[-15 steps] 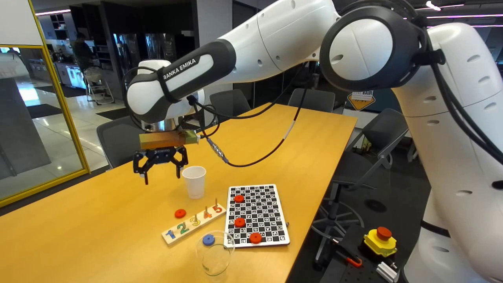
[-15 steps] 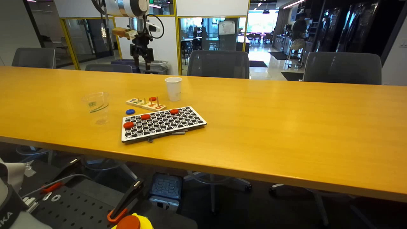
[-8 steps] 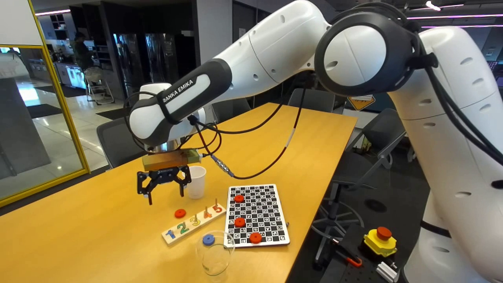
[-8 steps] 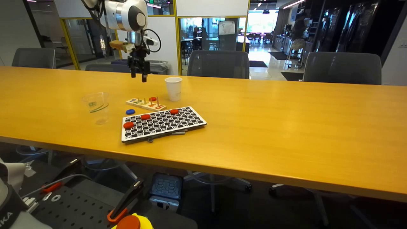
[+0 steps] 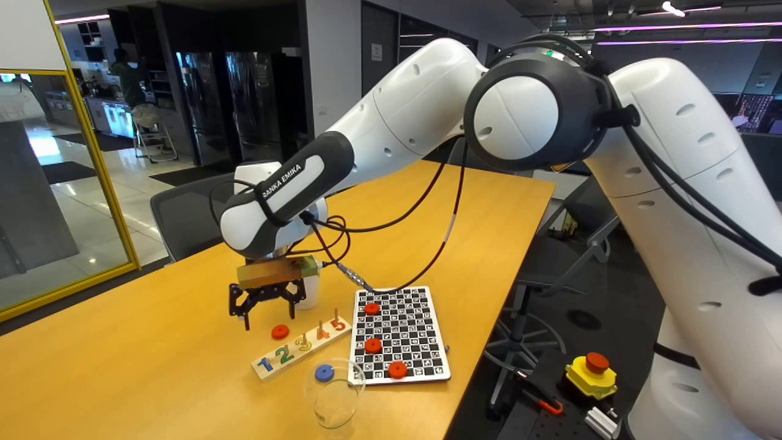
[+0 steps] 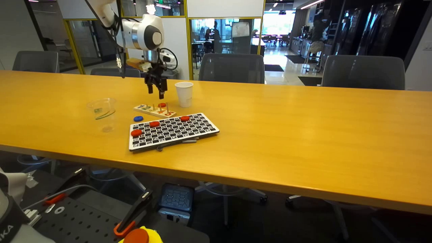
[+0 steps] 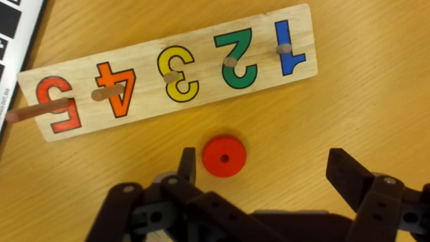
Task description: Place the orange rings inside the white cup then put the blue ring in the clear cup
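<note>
Spanning both exterior views, a yellow wooden counter point(image 6: 303, 135) bore a black-and-white checkered board point(image 5: 403, 321). The black claw point(image 7: 262, 154) hung above, spread wide. A see-through plastic cup point(image 6: 105, 115) and an opaque white cup point(image 6: 184, 96) stood upright. Three flat red-orange rings point(image 5: 373, 346) lay on the board, a fourth ring point(image 5: 280, 332) on the counter, a flat blue ring point(image 6: 138, 118) near the see-through cup.

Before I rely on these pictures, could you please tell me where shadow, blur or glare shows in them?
Wrist view: a soft shadow edges the orange ring, and the peg on the 5 looks blurred at its tip; in an exterior view, glare on the floor; in an exterior view, a washed-out far window; in both exterior views, the clear cup looks faint.
</note>
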Available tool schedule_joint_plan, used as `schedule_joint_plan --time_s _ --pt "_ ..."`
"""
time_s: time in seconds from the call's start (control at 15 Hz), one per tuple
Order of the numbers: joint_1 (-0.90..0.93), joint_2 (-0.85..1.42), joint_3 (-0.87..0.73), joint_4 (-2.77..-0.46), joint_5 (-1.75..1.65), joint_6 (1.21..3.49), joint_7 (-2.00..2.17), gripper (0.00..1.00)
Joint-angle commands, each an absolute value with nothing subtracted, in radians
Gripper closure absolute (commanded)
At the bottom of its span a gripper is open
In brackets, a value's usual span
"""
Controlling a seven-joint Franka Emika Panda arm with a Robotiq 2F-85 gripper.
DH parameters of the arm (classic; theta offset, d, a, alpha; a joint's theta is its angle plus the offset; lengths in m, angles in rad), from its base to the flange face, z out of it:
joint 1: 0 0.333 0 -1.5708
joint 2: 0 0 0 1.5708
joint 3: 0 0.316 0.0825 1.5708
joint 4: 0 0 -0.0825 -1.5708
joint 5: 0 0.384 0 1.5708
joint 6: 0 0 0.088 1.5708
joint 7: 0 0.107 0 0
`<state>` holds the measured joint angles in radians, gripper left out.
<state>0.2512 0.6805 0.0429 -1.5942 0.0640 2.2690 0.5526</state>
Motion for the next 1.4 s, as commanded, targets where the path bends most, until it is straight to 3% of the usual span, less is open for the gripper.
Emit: schedule_joint_plan --time_s 0.0,1.33 --pt "0.254 0.711 0.024 -1.567 0.074 2.29 0.557 0.0" --pt "0.274 0.78 -0.025 -1.528 0.053 2.321 0.603 0.0"
